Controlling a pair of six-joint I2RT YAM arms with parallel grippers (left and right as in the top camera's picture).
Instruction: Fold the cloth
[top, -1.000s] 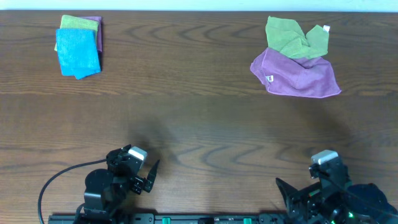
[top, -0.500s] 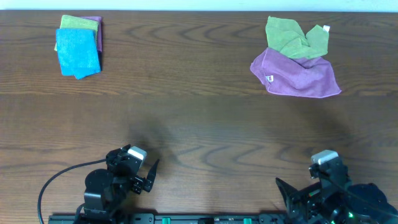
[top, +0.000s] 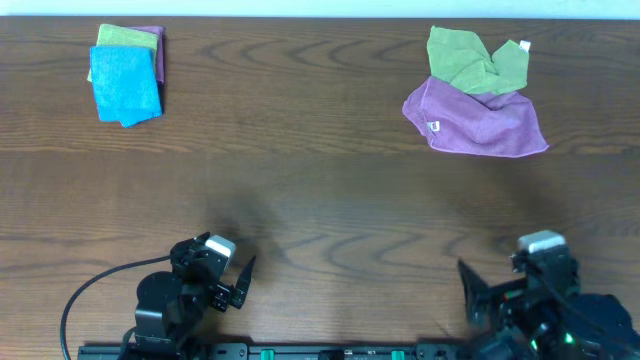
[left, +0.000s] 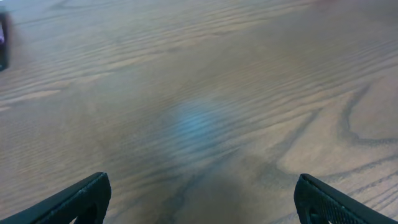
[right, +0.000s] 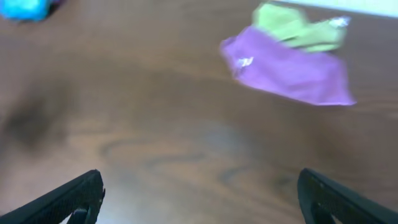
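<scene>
Left claw (left: 202, 196) sat low and right claw (right: 200, 190) was moving higher up at the near edge of the table (top: 320, 200), each with fingers spread wide and gripping nothing. Far ahead of the right claw lay a crumpled purple cloth (top: 480, 120), with a light green cloth (top: 470, 58) touching its far side. Far ahead and left of the left claw, the blue cloth (top: 125, 88) lay folded on a small stack (top: 150, 40).

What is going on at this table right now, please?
Nothing is being handled. The left gripper and right gripper are at the near edge, open and empty. The blue cloth lies as a neat rectangle at the far left; a purple cloth and green cloth lie crumpled at the far right.
</scene>
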